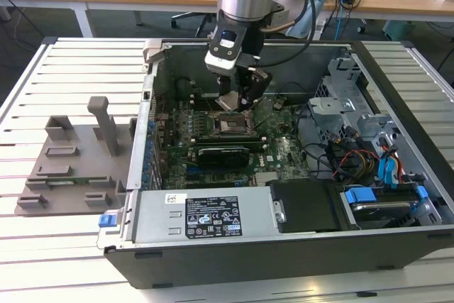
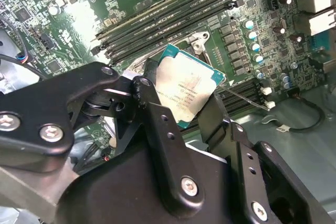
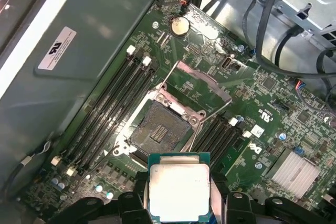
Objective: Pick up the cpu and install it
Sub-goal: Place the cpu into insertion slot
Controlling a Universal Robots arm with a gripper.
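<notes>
I see end effector [image 3: 178, 195] clenched on the cpu [image 3: 177, 179] by two edges, held above mobo [image 3: 262, 95] near the open socket [image 3: 157, 129]; RAM slots [image 3: 113, 108] flank socket, cables [image 3: 273, 35] beyond.

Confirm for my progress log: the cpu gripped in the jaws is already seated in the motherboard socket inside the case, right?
No, it is not seated. The first wrist view shows the cpu gripped in the jaws of the gripper, apart from the motherboard socket, which lies empty inside the case.
</notes>
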